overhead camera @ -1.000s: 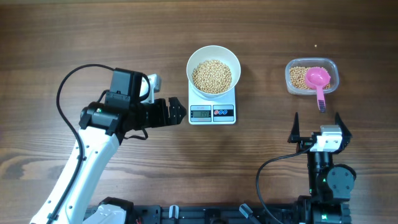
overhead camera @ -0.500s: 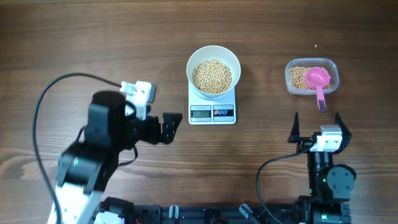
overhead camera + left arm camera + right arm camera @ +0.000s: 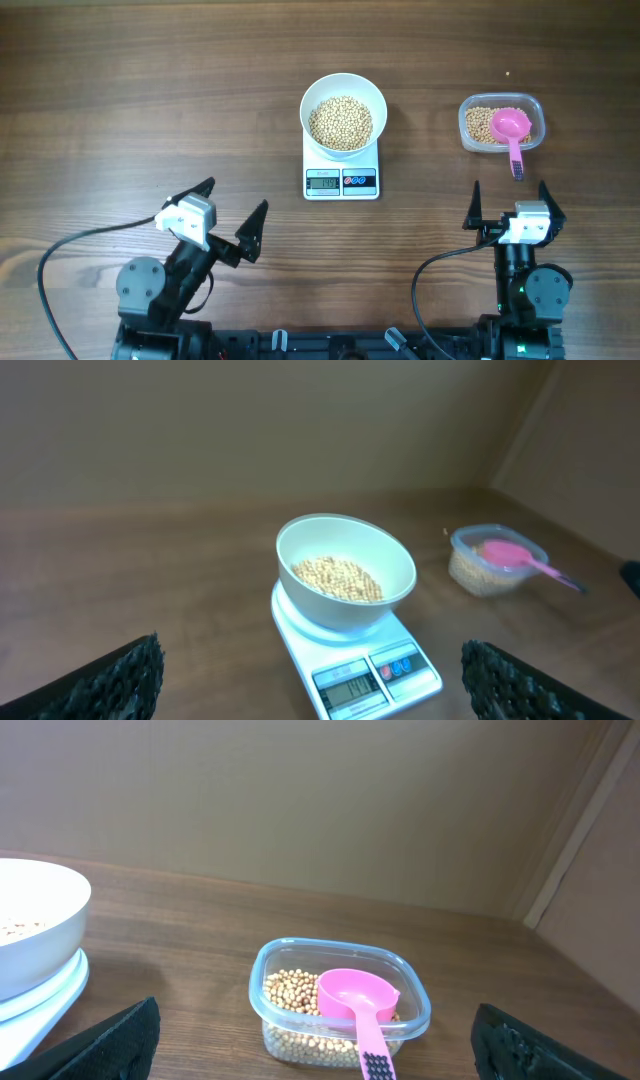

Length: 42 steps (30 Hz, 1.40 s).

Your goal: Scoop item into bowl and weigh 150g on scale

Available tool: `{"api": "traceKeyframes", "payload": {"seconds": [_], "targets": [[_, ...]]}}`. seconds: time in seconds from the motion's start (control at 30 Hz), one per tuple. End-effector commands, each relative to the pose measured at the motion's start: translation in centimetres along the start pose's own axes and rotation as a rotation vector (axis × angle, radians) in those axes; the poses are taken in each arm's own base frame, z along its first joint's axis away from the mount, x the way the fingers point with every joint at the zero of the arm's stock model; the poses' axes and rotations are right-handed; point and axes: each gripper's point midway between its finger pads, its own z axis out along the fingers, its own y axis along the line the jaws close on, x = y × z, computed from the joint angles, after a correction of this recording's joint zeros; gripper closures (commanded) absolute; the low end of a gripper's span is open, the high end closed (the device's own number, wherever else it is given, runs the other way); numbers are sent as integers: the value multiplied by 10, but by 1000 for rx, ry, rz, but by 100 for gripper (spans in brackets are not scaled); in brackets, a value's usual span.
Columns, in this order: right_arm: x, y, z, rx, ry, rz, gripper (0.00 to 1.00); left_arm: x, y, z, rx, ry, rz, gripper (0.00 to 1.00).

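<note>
White bowl sits on a white digital kitchen scale, upper centre of the overhead view, on a wood tabletop. The bowl is part filled with soybeans. Scale display is lit; the digits are too small to read.

A clear plastic container stands at upper right, well apart from the scale, with more soybeans inside. A pink scoop rests in it, cup on the beans, with the handle sticking out over the lower rim toward the bottom of the frame.

Left gripper is at lower left, tilted toward the scale, with its fingers spread wide and nothing between them. In the left wrist view the fingers show at the bottom corners, and the bowl and scale are in the gap ahead.

Right gripper is at lower right, just below the scoop handle tip, spread wide and empty. In the right wrist view the fingers show at the bottom corners, with the container and scoop ahead and the bowl edge at left.
</note>
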Motion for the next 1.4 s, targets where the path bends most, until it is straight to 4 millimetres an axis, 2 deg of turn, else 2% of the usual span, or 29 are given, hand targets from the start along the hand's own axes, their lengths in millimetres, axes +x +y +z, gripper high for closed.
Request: {"api": "traceKeyframes", "payload": {"seconds": [0.0,0.17,0.3,0.7,0.87,1.07,1.37], "targets": [[-1,-2,0,13,-7,-3,0,4,10,-2,-33,-57,30,0],[-1,-2,0,13,-7,-3,0,2,25,-5,-89,-150,60,0],[-1,-2,0,13,-7,-3,0,3,37,-8,-148,-215,-27,0],[-1,-2,0,13,-7,-3,0,11,51,-8,-203,-297,-8,0],[-1,-2,0,13,-7,-3,0,26,61,-6,-236,-246,-62,0],[-1,-2,0,13,-7,-3,0,55,74,-5,-296,-139,-124,0],[-1,-2,0,13,-7,-3,0,55,75,-5,-310,-110,70,0]]}}
